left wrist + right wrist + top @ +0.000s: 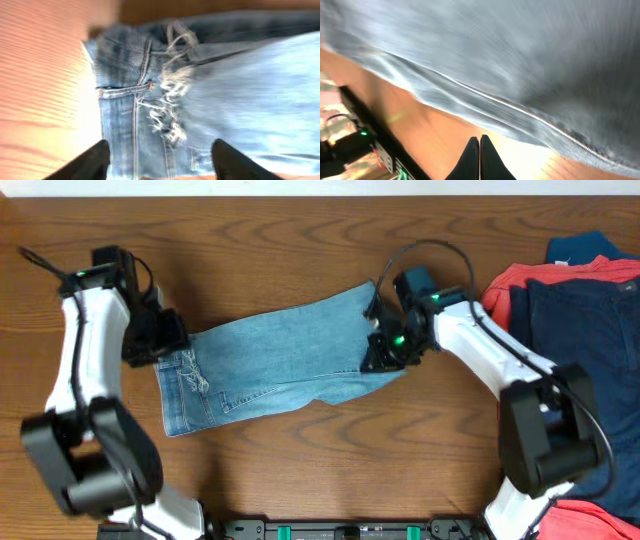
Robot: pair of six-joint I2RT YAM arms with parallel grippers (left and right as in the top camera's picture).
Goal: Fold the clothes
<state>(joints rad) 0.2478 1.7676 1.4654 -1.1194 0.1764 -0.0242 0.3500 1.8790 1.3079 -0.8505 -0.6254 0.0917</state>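
Currently: jeans (275, 360) lying flat mid-table

Light blue denim is stretching across the wooden table (300, 240). The left gripper (160, 146) is hovering over the frayed pocket end, fingers spread and holding nothing. The right gripper (479, 141) is sitting at the opposite edge, fingers pressed together, empty. Navy (580, 330), coral-red (520, 285) and teal (585, 248) garments are lying piled on the right.
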